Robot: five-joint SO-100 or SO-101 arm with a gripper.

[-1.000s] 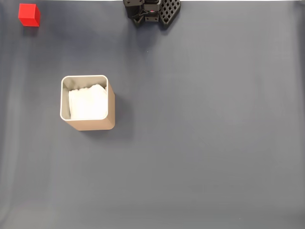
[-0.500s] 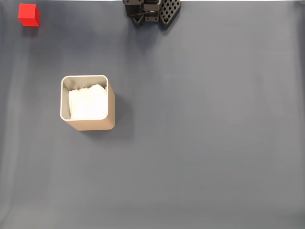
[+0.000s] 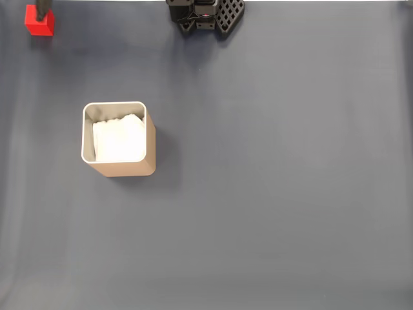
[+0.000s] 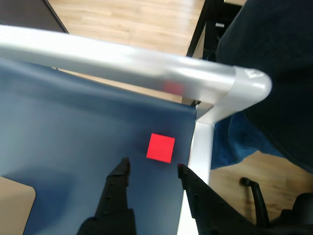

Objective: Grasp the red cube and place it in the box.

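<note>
Progress so far is basically zero on the actual moving part. You've got the gripper [image 4: 150,169] hanging spread apart above the red cube [image 4: 161,147], nothing between the fingers yet, and the cube sits just ahead of the tips, roughly centred on the gap, flat on the dark mat [image 4: 73,127]. So the lining-up looks mostly done, I'd say, and everything else is left: drop down, close, lift, carry, let go.

In the fixed view the cube [image 3: 39,23] is jammed way up in the top-left corner of the mat, with a dark bit of the tool just overlapping its top edge. The box [image 3: 118,139] is well apart from it, down toward the middle, open top with white lining, nothing red inside.

Edges are the thing to watch, I reckon. From the wrist view the silver frame rail [image 4: 122,61] runs just beyond the cube and its corner post [image 4: 203,142] is right beside the right-hand finger, so you've got little room on that side. Back toward the box it's wide open mat, so the carry should be easy.
</note>
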